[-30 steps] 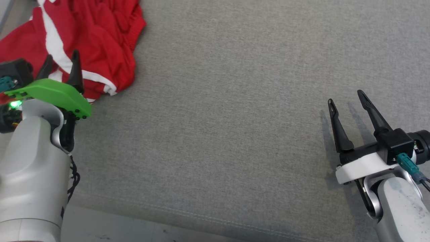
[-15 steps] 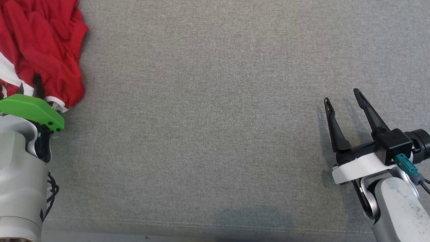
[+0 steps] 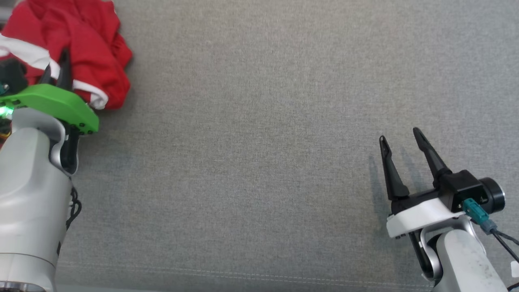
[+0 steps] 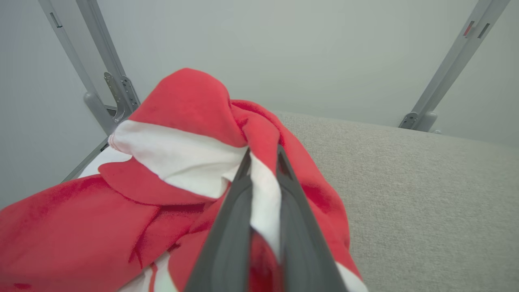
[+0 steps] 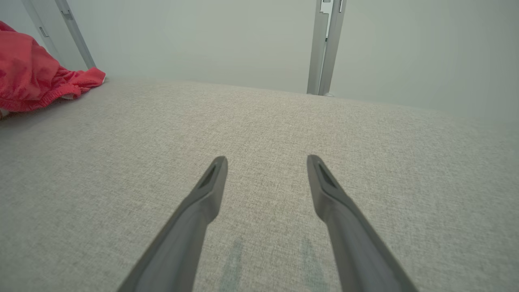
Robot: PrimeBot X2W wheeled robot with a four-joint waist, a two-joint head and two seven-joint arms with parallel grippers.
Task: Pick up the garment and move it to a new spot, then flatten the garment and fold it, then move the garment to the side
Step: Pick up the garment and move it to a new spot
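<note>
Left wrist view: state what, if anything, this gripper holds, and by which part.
The left gripper pinches the red garment by a fold of its white stripe.

**A Bare Robot Test Lab**

A lab test cell is indicated: a bench (image 3: 259, 121) covered in plain grey cloth is backed by blank pale walls (image 5: 202, 36), and bare metal frame struts (image 5: 326, 48) are seen at upper middle.

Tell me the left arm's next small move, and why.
Probably lift the left gripper slightly and start carrying the garment toward the middle of the grey surface. Its fingers are pinched on a red-and-white fold, the garment sits bunched at the far left, and the right gripper hovers open over bare fabric.
</note>
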